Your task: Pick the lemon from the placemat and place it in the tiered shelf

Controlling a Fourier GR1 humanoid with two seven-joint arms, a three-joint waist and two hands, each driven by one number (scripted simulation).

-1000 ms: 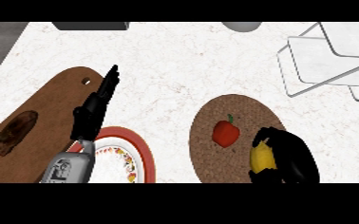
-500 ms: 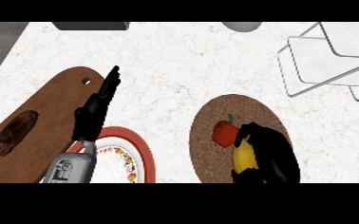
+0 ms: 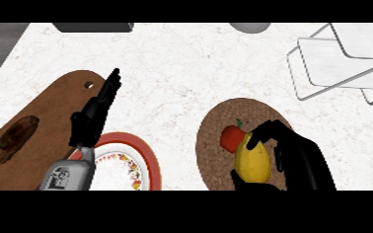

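Observation:
A yellow lemon (image 3: 253, 161) lies on the round brown placemat (image 3: 218, 128) at the lower right. My right hand (image 3: 300, 160) is curled round it, fingers over its top and thumb under its lower end. A small red fruit (image 3: 233, 135) sits on the placemat just left of the lemon's top. The white wire tiered shelf (image 3: 328, 61) stands at the upper right. My left hand (image 3: 94, 113) rests open at the lower left, fingers straight and pointing up over the wooden board.
A brown wooden cutting board (image 3: 51, 108) with a dark patch lies at the left. A red-rimmed plate (image 3: 138, 160) sits at the bottom, beside my left forearm. A dark object (image 3: 93, 27) and a grey bowl (image 3: 250, 27) stand at the far edge.
My right hand has moved left across the placemat and closed round the lemon, which now lies nearer the red fruit. The left hand has stayed still.

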